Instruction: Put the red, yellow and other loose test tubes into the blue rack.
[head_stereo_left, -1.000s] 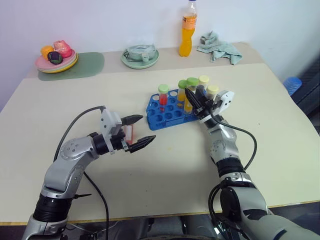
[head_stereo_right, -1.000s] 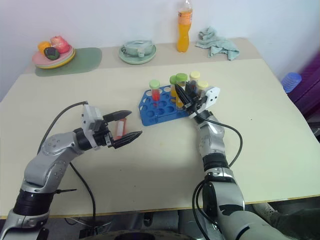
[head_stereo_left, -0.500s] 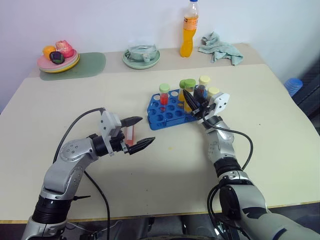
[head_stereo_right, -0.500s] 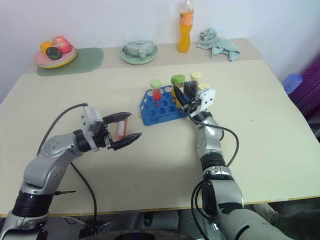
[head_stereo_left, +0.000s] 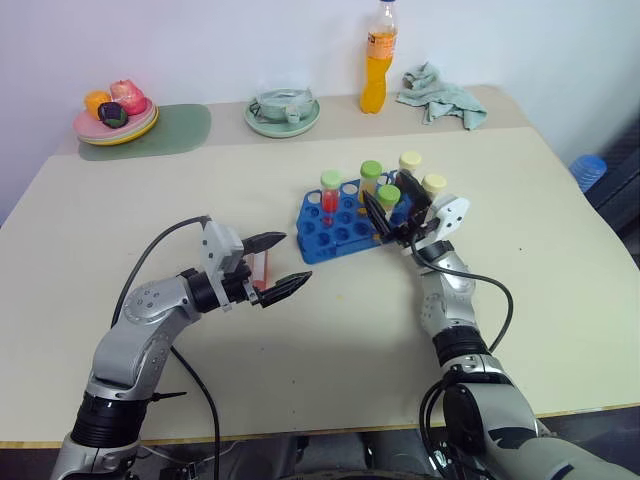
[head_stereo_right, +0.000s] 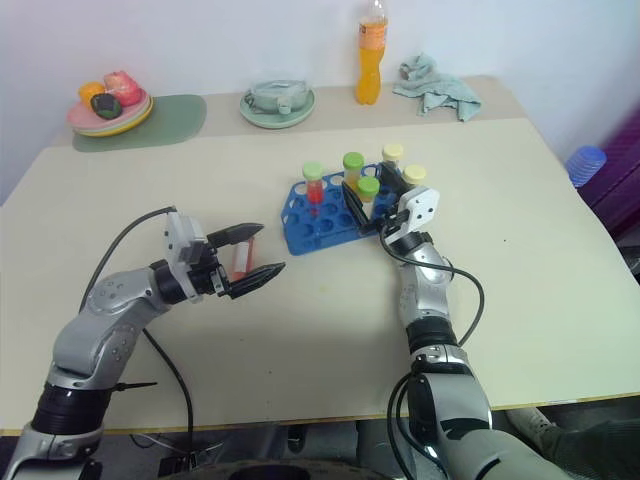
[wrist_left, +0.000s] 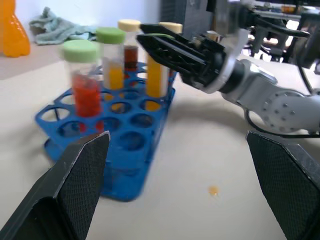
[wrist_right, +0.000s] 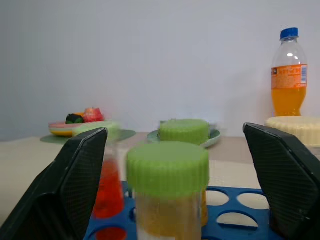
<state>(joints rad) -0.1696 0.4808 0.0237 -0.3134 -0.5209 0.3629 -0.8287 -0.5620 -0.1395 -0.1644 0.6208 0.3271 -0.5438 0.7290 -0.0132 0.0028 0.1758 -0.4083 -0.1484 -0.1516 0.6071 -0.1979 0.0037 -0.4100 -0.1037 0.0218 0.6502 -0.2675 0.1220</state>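
Now the left gripper (head_stereo_left: 279, 264) hangs well above the table (head_stereo_left: 330, 340), near the front and to the left, and its two black fingers are wide apart with nothing between them. A loose tube with red in it (head_stereo_left: 262, 267) lies on the table right by those fingers. Farther back and to the right stands the blue rack (head_stereo_left: 340, 225). Five tubes stand up in it: one red with a green cap (head_stereo_left: 329, 193), and others with yellow or dark stuff inside. The right gripper (head_stereo_left: 398, 215) is at the rack's right end, fingers apart, one on each side of a green-capped yellow tube (head_stereo_left: 388, 201). At the far edge are an orange bottle (head_stereo_left: 376, 58), a cloth (head_stereo_left: 437, 94) and a plate of fruit (head_stereo_left: 114, 112).
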